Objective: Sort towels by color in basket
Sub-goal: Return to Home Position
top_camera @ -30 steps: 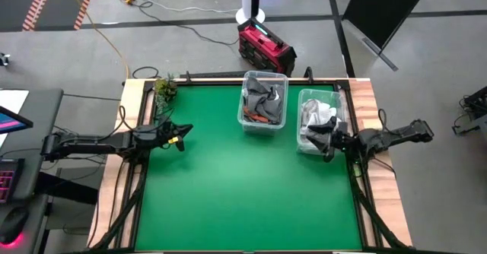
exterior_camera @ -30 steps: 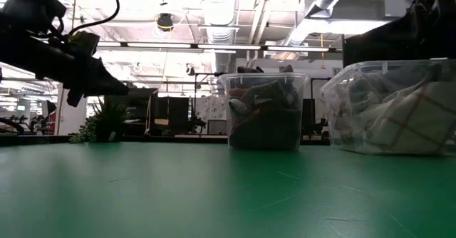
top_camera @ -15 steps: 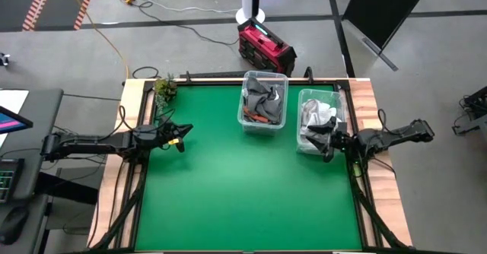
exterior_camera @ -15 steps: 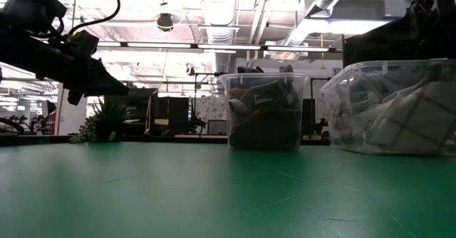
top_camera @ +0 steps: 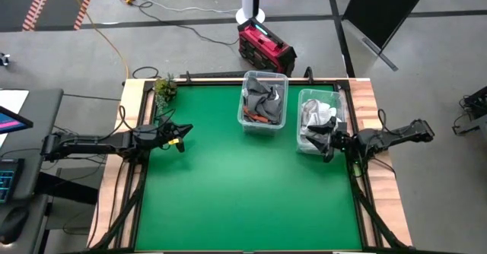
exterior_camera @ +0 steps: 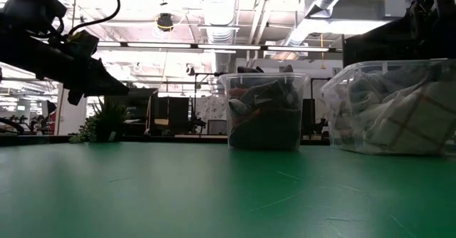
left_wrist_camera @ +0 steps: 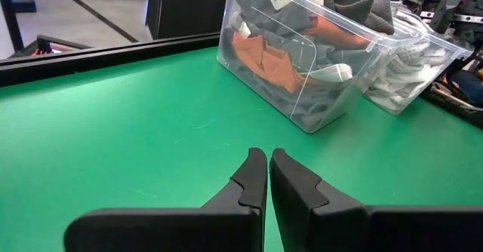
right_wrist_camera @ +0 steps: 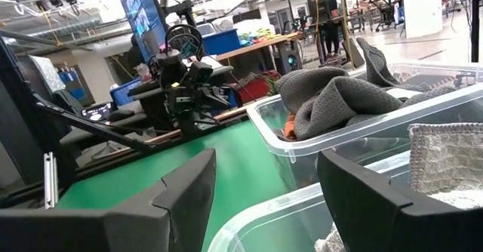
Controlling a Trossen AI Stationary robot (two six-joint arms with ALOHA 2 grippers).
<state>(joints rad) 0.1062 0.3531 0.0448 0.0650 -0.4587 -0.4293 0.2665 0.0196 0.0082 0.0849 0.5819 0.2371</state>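
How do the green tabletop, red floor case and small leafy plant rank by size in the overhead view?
Green tabletop largest
red boxy case on the floor next
small leafy green plant smallest
The case sits farther from the camera.

Left claw [left_wrist_camera: 266, 155] pinched closed — right claw [right_wrist_camera: 264, 161] spread wide.

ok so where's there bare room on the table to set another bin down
The whole near half of the green mat is bare, from the left gripper across to the right gripper. Also free: the far strip between the plant and the dark-towel bin. Crowded at far right, where the light-towel bin sits close beside it.
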